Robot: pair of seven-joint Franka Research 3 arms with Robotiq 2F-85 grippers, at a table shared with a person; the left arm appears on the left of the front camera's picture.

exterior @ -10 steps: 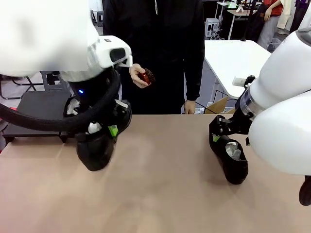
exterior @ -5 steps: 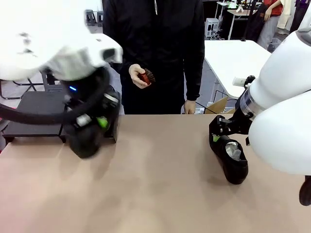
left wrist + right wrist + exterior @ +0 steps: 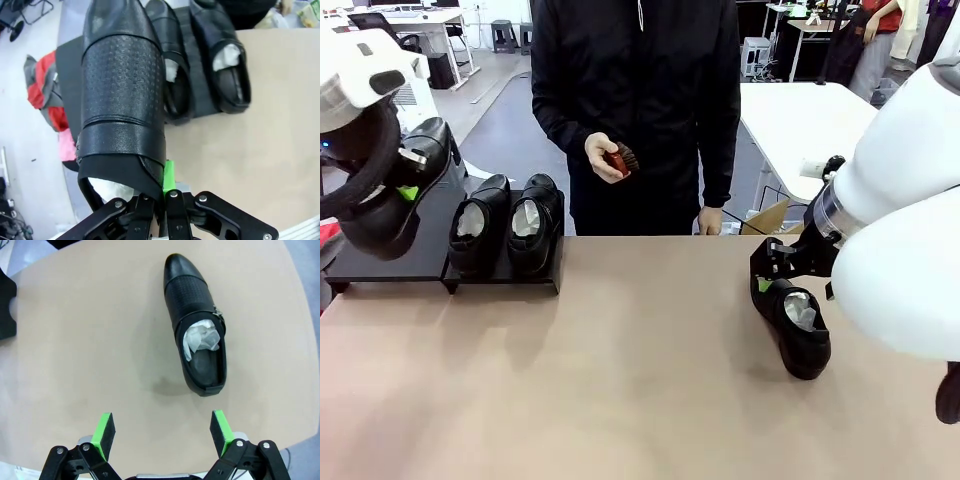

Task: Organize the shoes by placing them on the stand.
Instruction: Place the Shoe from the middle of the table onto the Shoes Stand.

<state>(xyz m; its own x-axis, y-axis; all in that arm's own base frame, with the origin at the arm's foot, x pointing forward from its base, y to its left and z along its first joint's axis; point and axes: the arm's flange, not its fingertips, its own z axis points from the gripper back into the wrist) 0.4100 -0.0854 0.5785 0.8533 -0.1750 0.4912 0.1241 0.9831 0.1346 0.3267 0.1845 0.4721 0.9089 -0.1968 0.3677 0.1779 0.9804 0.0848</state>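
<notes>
Surface (image 3: 640,400) of pale brown lay as it had a second before, and the person (image 3: 640,100) in black at its far side had not shifted. What had changed was on my left. A second earlier my left arm hung over the surface in front of the stand (image 3: 430,250) and hid most of it. By this moment the arm had swung out to the left, and the low black stand at the far left corner was in plain sight.

Two shoes (image 3: 480,225) (image 3: 535,222) stood on it side by side, heels toward me, white paper in each. The third shoe (image 3: 380,220) had travelled with the arm. It hung tilted over the stand's left part, beside that pair. Whether it touched the platform I could not tell. My left pincer (image 3: 165,175) was clamped together on its heel rim.

The fourth shoe (image 3: 798,330) lay where it had been, on the surface at my right, well apart from the stand. My right pincer (image 3: 162,427) had kept its place near that shoe's heel, fingers spread wide, gripping nothing.

The person's hand (image 3: 600,155) held the same small red-brown object (image 3: 619,158) at chest height.
</notes>
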